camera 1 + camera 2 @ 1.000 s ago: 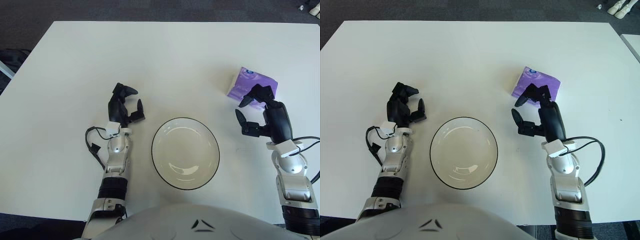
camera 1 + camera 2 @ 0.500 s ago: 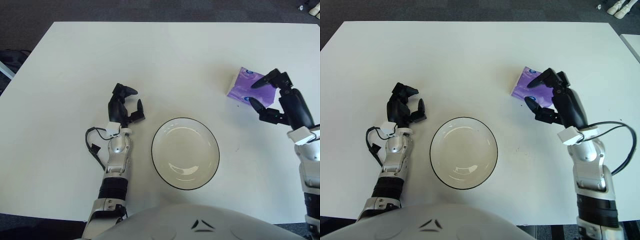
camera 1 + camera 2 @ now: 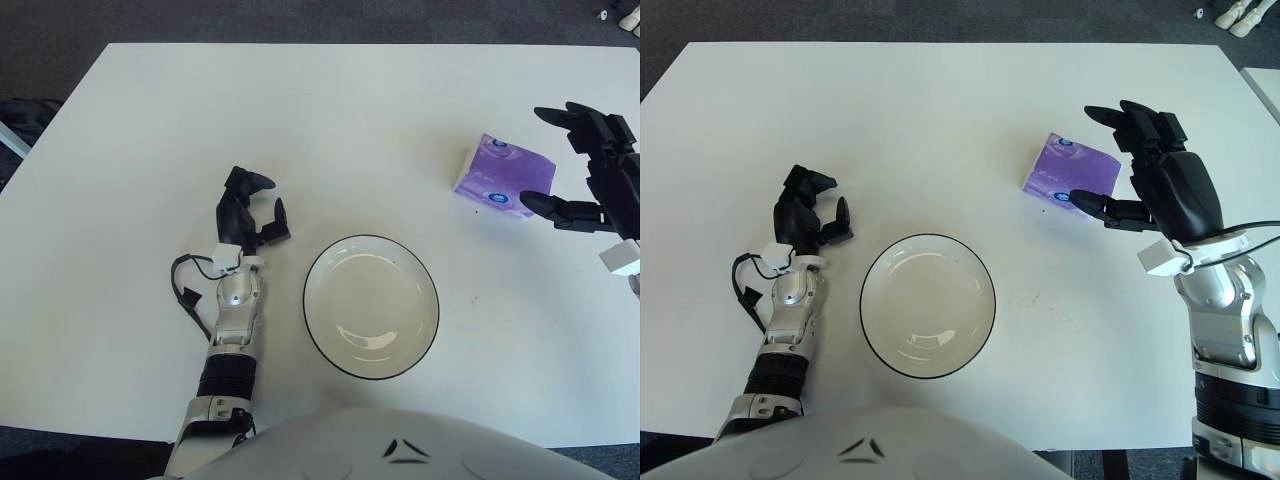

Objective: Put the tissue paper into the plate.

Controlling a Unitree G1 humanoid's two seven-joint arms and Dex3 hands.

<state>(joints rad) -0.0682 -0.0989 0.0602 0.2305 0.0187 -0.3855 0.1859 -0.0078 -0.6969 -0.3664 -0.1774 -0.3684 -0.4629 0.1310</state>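
white table, dark carpet floor

I could read nothing anywhere in front of me. One printed thing was the purple tissue pack lying on the table: it carried a small round blue-and-white mark at its far corner and a second small pale mark along its near edge, but both were too small for me to make out any letters, brand or number. My right hand hung just beside the pack, and its black shell bore no lettering I could see. The white plate showed no mark or label either.
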